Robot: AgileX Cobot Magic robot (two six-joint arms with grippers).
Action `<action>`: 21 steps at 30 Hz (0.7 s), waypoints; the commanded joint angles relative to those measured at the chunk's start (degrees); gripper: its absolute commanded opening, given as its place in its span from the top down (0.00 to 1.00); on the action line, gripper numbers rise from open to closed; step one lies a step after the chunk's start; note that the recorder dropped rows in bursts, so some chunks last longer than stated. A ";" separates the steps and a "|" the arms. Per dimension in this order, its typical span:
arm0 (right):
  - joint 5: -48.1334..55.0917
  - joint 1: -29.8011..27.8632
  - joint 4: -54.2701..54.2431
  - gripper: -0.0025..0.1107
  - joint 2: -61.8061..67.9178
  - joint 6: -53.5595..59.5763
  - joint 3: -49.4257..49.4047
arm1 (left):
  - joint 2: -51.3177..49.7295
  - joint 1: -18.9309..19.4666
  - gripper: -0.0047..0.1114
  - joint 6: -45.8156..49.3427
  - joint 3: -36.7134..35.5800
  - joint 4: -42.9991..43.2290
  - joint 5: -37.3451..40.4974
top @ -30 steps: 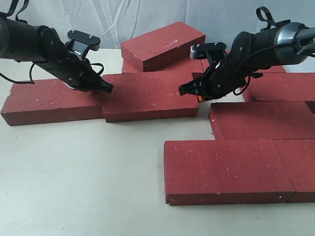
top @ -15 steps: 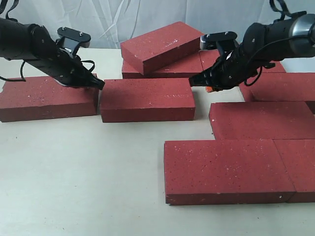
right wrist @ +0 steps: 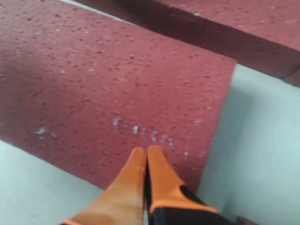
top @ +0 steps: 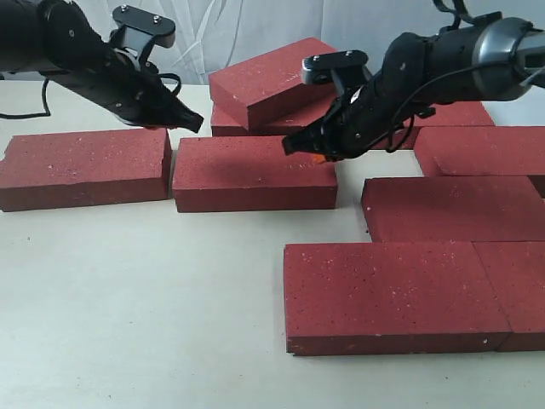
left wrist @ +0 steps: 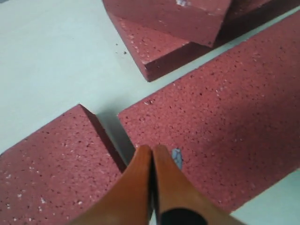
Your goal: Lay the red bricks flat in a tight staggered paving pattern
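Note:
Several red bricks lie flat on the table. The left brick (top: 85, 166) and the middle brick (top: 251, 175) sit end to end with a narrow gap between them. My left gripper (top: 197, 126) hovers shut and empty above the back of that gap, and its tips (left wrist: 152, 149) appear over the middle brick's corner (left wrist: 225, 108). My right gripper (top: 289, 146), also shut and empty, is over the middle brick's far right part, tips (right wrist: 146, 151) just above its surface (right wrist: 103, 84). At the right, more bricks (top: 396, 294) (top: 451, 209) lie packed together.
Behind the middle brick, one tilted brick (top: 277, 77) leans on another flat one (top: 281, 119). Further bricks (top: 481, 149) (top: 519, 290) fill the right edge. Bare table surface (top: 136, 307) spreads across the front left. A white curtain hangs at the back.
The left gripper lifted off the left brick and rose almost straight up. The right gripper swung left from beside the middle brick's right end to above it. Both bricks shifted slightly left.

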State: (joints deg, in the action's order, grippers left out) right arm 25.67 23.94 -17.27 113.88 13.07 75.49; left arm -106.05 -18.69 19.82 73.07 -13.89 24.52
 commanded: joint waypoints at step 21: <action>-3.57 -2.96 4.23 0.99 5.52 0.21 0.29 | -9.66 -2.54 0.96 3.35 -0.06 -11.77 -7.59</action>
State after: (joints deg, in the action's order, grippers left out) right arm 20.54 22.51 -15.29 118.66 13.03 75.95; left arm -115.36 -19.82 22.87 73.07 -24.32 19.28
